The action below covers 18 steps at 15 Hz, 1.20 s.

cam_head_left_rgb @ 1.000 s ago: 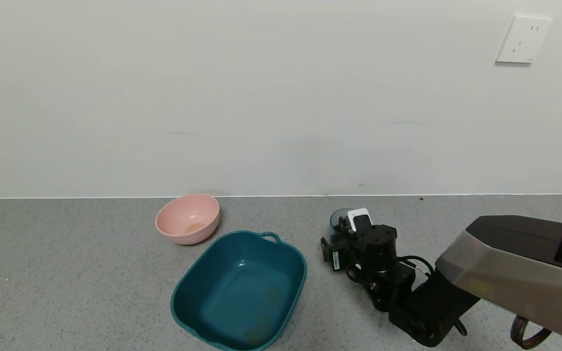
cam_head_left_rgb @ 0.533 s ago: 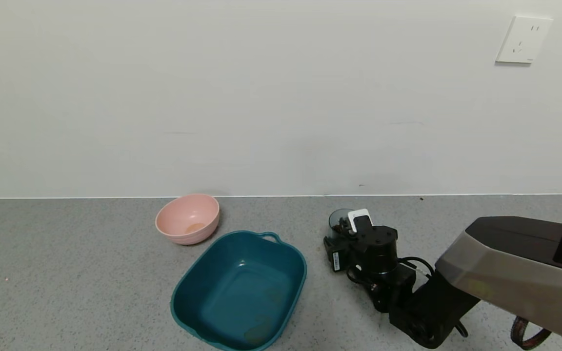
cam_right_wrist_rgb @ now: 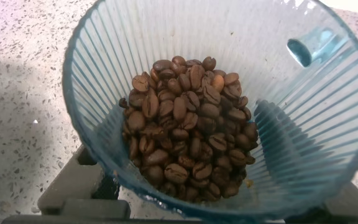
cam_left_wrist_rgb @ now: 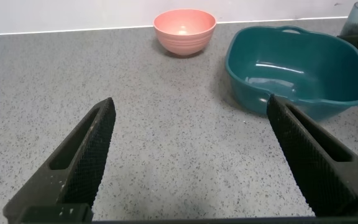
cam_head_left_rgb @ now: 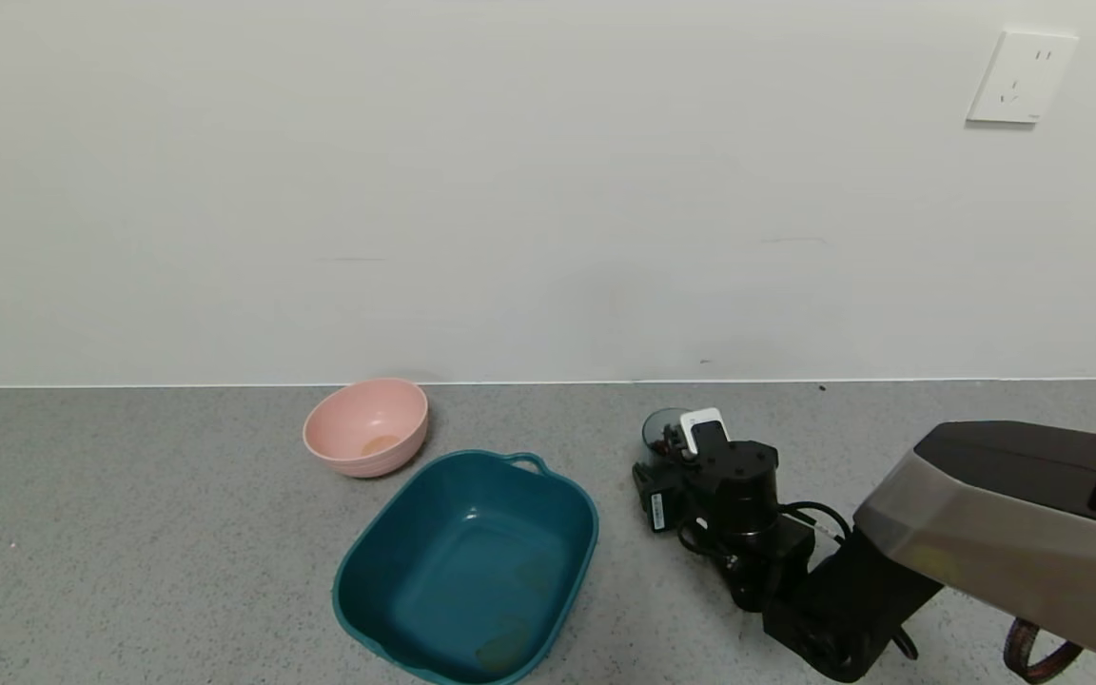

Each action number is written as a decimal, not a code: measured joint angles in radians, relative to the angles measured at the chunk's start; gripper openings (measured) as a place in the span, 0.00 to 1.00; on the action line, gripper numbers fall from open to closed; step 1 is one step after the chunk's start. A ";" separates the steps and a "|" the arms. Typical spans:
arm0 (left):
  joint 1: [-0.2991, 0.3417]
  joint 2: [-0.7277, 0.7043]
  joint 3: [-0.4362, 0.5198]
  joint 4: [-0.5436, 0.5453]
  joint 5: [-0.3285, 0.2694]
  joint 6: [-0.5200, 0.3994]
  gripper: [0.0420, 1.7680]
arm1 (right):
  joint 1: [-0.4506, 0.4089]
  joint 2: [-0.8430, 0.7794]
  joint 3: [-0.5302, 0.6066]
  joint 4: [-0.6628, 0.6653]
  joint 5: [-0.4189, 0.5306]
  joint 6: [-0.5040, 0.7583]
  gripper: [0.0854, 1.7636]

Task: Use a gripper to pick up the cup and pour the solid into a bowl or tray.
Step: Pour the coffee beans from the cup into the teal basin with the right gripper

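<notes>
The ribbed blue-grey cup (cam_head_left_rgb: 662, 423) stands on the grey counter to the right of the dark teal basin (cam_head_left_rgb: 434, 514). My right gripper (cam_head_left_rgb: 676, 440) reaches it from the near side and is shut on it, with fingers on either side of its wall. In the right wrist view the cup (cam_right_wrist_rgb: 166, 37) fills the frame, holding many brown beans (cam_right_wrist_rgb: 188, 130), and its teal handle (cam_right_wrist_rgb: 303, 50) is at the rim. The right gripper (cam_right_wrist_rgb: 185, 186) holds the cup low. My left gripper (cam_left_wrist_rgb: 191, 149) is open and empty above the counter, short of the basin (cam_left_wrist_rgb: 272, 93).
A smaller pink bowl (cam_head_left_rgb: 367, 428) sits behind and left of the basin, near the wall; it also shows in the left wrist view (cam_left_wrist_rgb: 184, 28). The basin holds no beans. A wall socket (cam_head_left_rgb: 1019, 76) is at the upper right.
My right gripper has closed on the cup. The cup, basin and pink bowl stay where they were.
</notes>
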<state>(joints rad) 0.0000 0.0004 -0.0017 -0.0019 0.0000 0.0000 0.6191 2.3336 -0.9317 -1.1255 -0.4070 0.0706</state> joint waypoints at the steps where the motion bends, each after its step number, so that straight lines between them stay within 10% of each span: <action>1: 0.000 0.000 0.000 0.000 0.000 0.000 0.99 | 0.000 -0.005 0.001 0.000 0.000 -0.002 0.76; 18: 0.000 0.000 0.000 0.000 0.000 0.000 0.99 | -0.025 -0.251 -0.005 0.167 0.098 -0.302 0.76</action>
<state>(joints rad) -0.0004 0.0004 -0.0017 -0.0023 0.0000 0.0000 0.5940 2.0830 -0.9366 -0.9583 -0.3094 -0.2317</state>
